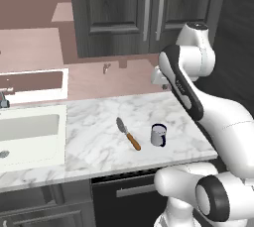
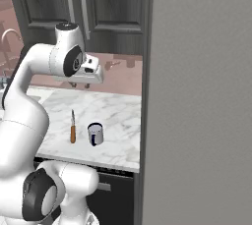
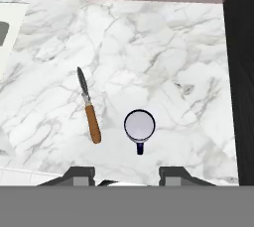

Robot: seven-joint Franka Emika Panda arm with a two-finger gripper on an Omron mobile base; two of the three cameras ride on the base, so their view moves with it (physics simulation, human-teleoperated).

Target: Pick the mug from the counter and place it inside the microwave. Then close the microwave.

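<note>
The robot's hand (image 3: 126, 174) sits nearest the hand camera, its two dark fingertips (image 3: 79, 174) standing apart at the bottom of that view with nothing between them; the jaws are open and empty. Directly below the hand, a little ahead of the fingertips, stands the small cylindrical mug with a pale outside and dark blue handle (image 3: 139, 126), upright on the white marble kitchen counter with grey veining (image 3: 163, 52), its handle turned back toward the hand. Just to the left of the mug, apart from it, lies a knife with an orange-brown wooden handle and a grey blade (image 3: 88, 107), blade pointing away from the hand.

By my reading the task has barely begun: the mug is not yet grasped, the hand hangs well above it, and lifting, placing it in the microwave and closing the door all remain.

Counted: one mug, one knife, one hand.
</note>
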